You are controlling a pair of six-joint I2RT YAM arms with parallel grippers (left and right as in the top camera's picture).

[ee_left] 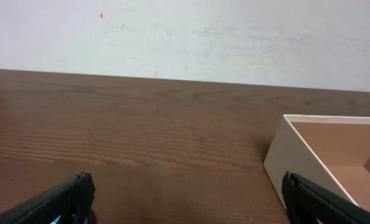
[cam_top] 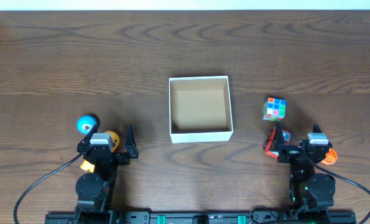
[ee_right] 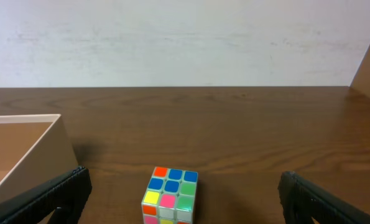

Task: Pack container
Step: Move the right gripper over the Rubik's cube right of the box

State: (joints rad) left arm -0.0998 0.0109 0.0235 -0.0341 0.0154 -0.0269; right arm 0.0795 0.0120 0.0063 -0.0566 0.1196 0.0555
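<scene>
**Overhead and wrist views, both arms at rest at the near edge.** The small square, shallow cardboard container (cam_top: 201, 134), with white outer walls and a brown inside, stands upright at the middle of the dark brown wooden table (cam_top: 60, 56), with nothing visible in it. The left gripper (ee_left: 186, 186) has its two black fingers (ee_left: 73, 194) spread wide apart and holds nothing; its wrist view shows bare tabletop between them and the container's white corner to the right. The right gripper (cam_top: 296, 140) is likewise spread wide and holds nothing. A multicoloured puzzle cube (cam_top: 274, 109) lies on the table right of the container and apart from it, ahead of the right gripper's fingers. A small blue ball (cam_top: 86, 124) lies well left of the container, just beside the left arm. A yellow-orange toy (cam_top: 113, 139) shows beneath the left gripper; contact cannot be told. A red toy (cam_top: 272, 142) lies at the right gripper's inner finger, and a small orange object (cam_top: 330, 157) beside that arm's outer side.
</scene>
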